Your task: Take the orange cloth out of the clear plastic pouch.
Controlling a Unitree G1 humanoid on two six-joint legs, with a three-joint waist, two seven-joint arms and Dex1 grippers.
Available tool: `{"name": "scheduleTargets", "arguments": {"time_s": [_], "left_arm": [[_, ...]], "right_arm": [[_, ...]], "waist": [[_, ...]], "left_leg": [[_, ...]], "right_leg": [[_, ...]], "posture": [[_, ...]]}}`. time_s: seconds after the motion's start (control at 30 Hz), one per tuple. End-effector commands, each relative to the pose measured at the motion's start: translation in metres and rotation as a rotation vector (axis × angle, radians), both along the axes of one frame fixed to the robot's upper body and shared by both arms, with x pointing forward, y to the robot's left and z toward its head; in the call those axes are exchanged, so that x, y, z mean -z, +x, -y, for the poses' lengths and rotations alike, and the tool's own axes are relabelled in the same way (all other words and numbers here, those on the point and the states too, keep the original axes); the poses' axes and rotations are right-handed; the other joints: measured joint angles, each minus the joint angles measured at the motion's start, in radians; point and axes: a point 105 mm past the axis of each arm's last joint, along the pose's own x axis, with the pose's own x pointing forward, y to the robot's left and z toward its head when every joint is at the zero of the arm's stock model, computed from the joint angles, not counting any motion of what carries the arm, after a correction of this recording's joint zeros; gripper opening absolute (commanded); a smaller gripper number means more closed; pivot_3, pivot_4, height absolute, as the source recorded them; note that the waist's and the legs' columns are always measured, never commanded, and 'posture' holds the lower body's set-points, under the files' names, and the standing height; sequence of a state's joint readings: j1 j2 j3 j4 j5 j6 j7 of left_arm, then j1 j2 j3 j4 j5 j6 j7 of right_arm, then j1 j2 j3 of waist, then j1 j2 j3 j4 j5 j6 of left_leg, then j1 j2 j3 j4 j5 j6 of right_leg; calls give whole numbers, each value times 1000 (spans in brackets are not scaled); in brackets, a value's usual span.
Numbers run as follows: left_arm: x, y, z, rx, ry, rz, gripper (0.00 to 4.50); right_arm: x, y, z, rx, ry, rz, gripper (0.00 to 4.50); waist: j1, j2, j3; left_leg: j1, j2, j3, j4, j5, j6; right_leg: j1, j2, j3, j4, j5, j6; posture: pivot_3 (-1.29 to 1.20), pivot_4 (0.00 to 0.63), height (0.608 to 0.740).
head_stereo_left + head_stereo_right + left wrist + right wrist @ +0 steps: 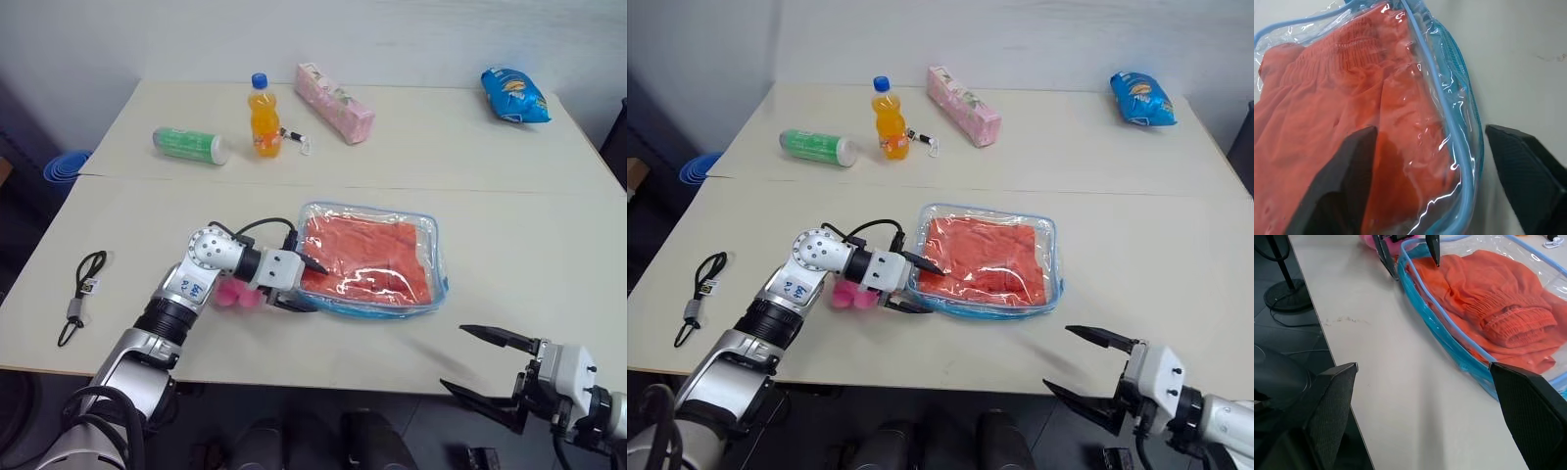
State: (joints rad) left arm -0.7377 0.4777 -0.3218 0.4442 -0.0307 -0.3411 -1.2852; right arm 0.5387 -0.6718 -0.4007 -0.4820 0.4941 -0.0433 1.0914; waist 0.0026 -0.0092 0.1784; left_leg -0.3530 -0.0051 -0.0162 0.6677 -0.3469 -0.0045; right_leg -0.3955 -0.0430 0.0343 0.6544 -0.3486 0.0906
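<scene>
Pink plush toy [238, 293] mostly hidden behind left gripper [306, 285]; clear plastic pouch [1459, 93] cut off by wrist-view edges.

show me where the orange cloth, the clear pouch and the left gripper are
orange cloth [364, 257], left eye view, middle of fabric.
clear pouch [440, 277], left eye view, blue edge.
left gripper [312, 285], left eye view, midway between its fingertips.

Pouch [374, 259] on beige table [509, 206]

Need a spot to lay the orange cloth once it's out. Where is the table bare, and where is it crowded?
Bare: the table right of the clear plastic pouch, up to the blue snack bag; also the patch between the black strap and the left pincer. Crowded: the far row with green tube, orange bottle and pink pack.
</scene>
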Motion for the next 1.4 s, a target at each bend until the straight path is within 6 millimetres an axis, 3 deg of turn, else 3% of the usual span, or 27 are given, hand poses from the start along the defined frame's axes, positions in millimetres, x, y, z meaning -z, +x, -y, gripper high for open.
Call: {"name": "scheduleTargets", "arguments": {"time_s": [0.03,0.27,0.3,0.43,0.57,0.77,1.0,1.2,1.33,1.4], "left_arm": [[-9,2,2,5,-33,31,2304],[-12,3,3,1,-62,25,157],[-14,2,5,-2,-93,5,30],[-25,0,12,-30,-227,-123,30],[-37,-3,14,-53,-316,-268,30],[-39,8,9,-185,-370,-378,30],[-32,4,9,-209,-342,-399,30],[-28,4,9,-232,-341,-408,30],[-26,0,10,-219,-334,-413,0],[-25,-2,11,-212,-329,-416,0]], "right_arm": [[-6,-2,-4,1,-2,40,4500],[-4,1,-9,-7,7,47,4500],[-5,1,-11,-15,11,49,4500],[-15,2,-30,-64,73,46,4500],[-24,3,-63,-138,142,-1,4500],[-24,36,-96,-114,128,-27,4500],[-10,94,-95,76,-13,12,4500],[-10,108,-95,132,-27,32,4500],[-8,114,-93,135,-122,90,3218],[-4,115,-93,117,-180,111,3218]], "waist": [[0,0,0],[0,0,0],[0,0,0],[0,0,0],[-2,0,0],[-4,0,0],[-2,0,0],[-3,0,0],[-5,0,0],[-5,0,0]], "left_leg": [[0,0,0,0,0,0],[0,0,0,0,0,0],[0,0,0,0,0,0],[0,0,-1,1,0,0],[0,0,-2,1,1,-3],[0,0,-2,3,2,-4],[-4,0,-3,4,2,-4],[-20,0,-2,13,3,-4],[-20,0,-2,14,2,-4],[-20,-1,-2,14,2,-4]], "right_leg": [[0,0,0,0,0,0],[0,0,0,0,0,0],[0,0,0,1,0,0],[0,0,-1,1,0,0],[0,0,-1,2,0,0],[0,0,-1,2,0,0],[-4,0,-2,3,0,0],[-20,0,-2,9,0,0],[-19,0,-2,10,0,0],[-19,0,-1,10,0,0]], "posture": [[0,150,740],[0,150,740],[0,150,740],[0,150,740],[0,150,740],[0,150,740],[0,150,740],[0,150,740],[0,150,740],[0,150,740]]}}
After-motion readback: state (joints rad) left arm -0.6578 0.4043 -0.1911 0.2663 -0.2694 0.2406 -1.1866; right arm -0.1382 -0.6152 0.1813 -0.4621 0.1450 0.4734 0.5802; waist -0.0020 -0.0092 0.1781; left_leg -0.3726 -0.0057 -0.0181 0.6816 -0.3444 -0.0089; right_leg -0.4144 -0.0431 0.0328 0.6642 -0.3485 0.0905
